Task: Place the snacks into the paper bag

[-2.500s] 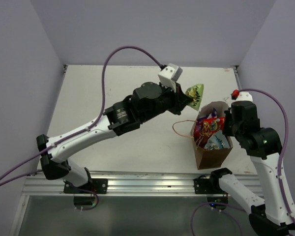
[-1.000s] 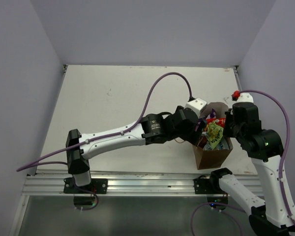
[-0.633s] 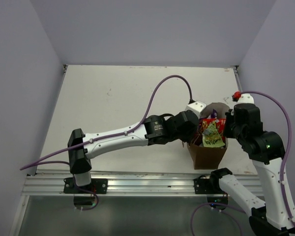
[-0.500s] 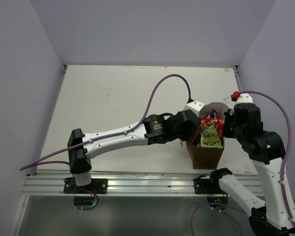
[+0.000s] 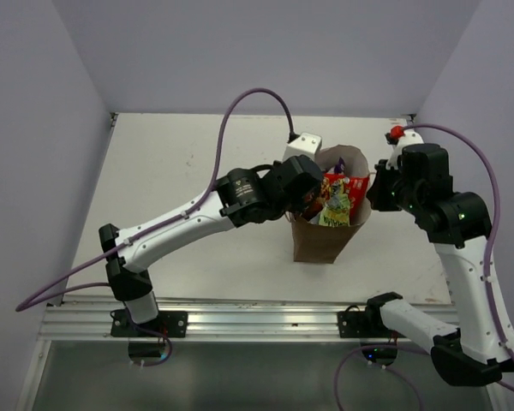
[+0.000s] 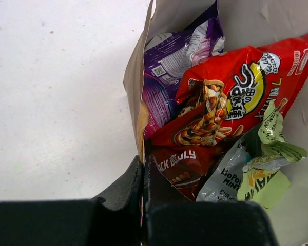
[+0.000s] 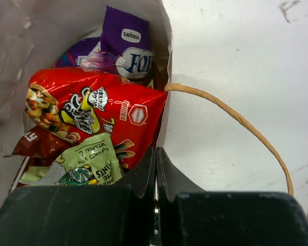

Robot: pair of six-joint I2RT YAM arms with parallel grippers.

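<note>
The brown paper bag [image 5: 319,243] stands open between my two arms, with several snacks inside. In the left wrist view I see a purple packet [image 6: 177,56], a red printed packet [image 6: 236,95], a green packet [image 6: 269,154] and a pale packet [image 6: 223,179]. My left gripper [image 6: 144,163] is shut on the bag's left wall [image 6: 135,82]. My right gripper [image 7: 155,152] is shut on the opposite wall, beside the red packet [image 7: 92,115], the green packet [image 7: 87,164] and the purple packet [image 7: 126,46]. From above, the left gripper [image 5: 305,200] and the right gripper [image 5: 375,193] flank the bag's mouth.
A tan loop handle [image 7: 231,118] hangs outside the bag's right wall over the white table [image 5: 171,171]. Purple cables arch over both arms. An aluminium rail [image 5: 240,318] runs along the near edge, and lilac walls close in the other three sides.
The left gripper dropped the green packet into the bag, then shut on the bag's left rim. Both arms have since moved the bag left and away from the near edge.
</note>
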